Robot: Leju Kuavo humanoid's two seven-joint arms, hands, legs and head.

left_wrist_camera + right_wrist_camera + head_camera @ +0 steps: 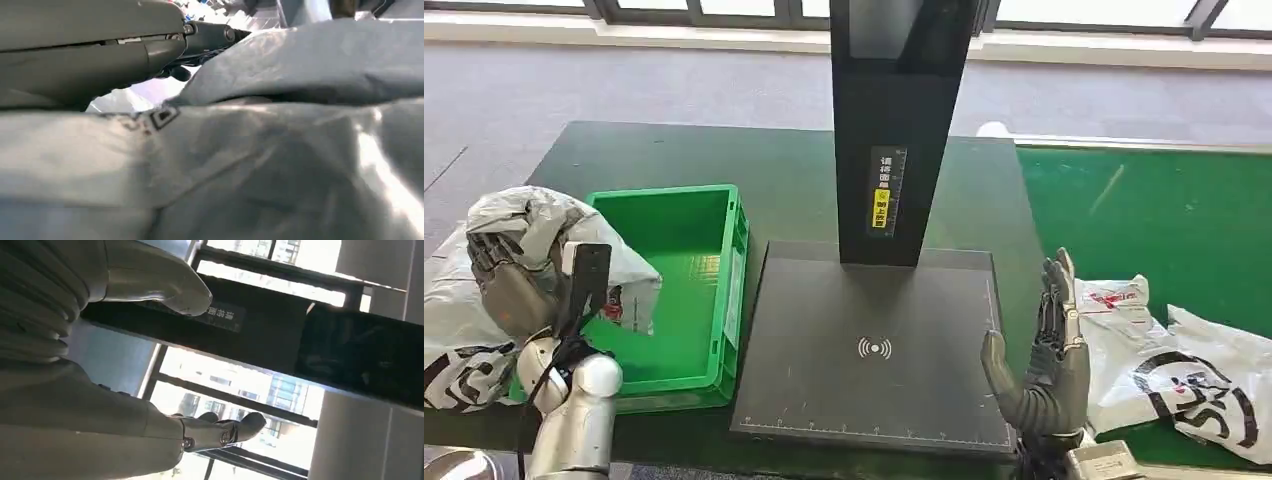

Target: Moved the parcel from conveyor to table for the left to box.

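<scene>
Left hand [509,285]: fingers clenched around crumpled grey plastic parcel [544,225], held beside green plastic crate [686,290]. Right hand [1046,360]: fingers straight, released, touching nothing.

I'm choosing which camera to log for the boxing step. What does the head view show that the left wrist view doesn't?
Head view alone: the green crate, the black scanner platform with its column, the open right hand, and white parcels on the green conveyor. Left wrist view alone: the bag's wrinkled surface close up. Both: the left hand holding the grey parcel.
</scene>
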